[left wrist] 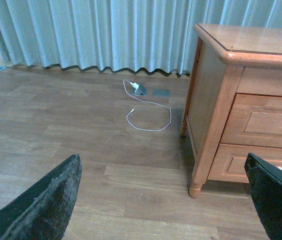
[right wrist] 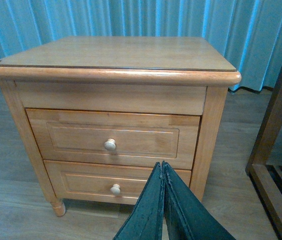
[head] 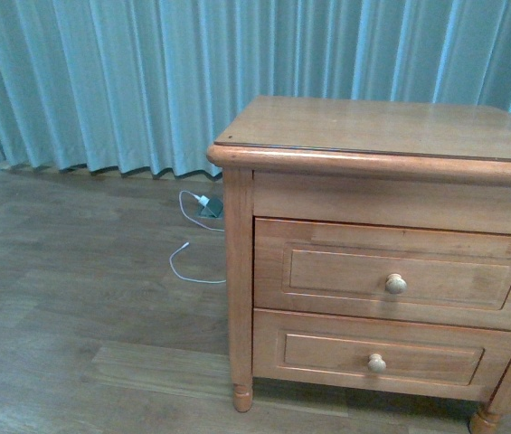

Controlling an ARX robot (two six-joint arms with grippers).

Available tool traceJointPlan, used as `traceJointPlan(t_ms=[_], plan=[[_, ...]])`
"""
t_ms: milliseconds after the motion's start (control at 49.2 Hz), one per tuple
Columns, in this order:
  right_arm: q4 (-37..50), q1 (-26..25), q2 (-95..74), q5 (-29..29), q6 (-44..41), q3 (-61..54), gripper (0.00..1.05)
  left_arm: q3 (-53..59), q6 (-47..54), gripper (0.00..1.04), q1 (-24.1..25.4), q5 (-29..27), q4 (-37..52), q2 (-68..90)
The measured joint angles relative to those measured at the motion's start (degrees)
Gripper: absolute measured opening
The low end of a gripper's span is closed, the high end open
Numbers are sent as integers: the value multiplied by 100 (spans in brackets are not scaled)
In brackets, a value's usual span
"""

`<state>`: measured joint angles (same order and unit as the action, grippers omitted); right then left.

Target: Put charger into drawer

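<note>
At the bottom of the right wrist view the right gripper (right wrist: 161,200) has its two dark fingers pressed together, with nothing between them. In the left wrist view the left gripper (left wrist: 165,200) is wide open, one finger (left wrist: 51,200) in each lower corner, and it holds nothing. In the centre right of the front view stands the nightstand (head: 364,127). Its upper drawer (head: 327,271) is closed; it has a recessed panel and one round pale knob (head: 395,284). Below it is a lower drawer (head: 309,353), also closed. Further back, on the floor (head: 74,271) near the curtain (head: 101,72), lies a white cable (head: 192,262) with a small plug. This is the charger.
</note>
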<state>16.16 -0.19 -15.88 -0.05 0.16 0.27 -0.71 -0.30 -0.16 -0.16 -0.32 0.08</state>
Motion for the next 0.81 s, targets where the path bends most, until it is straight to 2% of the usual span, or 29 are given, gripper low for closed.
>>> traceJointPlan(t_ms=[102,122,142,183,467,812], plan=[[-208,2,203,0,2,0,2,0,0,99,0,2,0,0],[-391,2,404,0,2,0,2,0,0,99,0,2,0,2],[-1298,4,1062,-2,-2,7,2,-2,0,99,0,0,-2,0],[-1556,7,1403,0,-2,7,2,0,2,99,0,2,-2,0],[-1606,7,1563,0,-2,7,2,0,2,99,0,0,0,0],[-1606,7,1563,0,-11,7,64,0,2,99,0,2,0,0]])
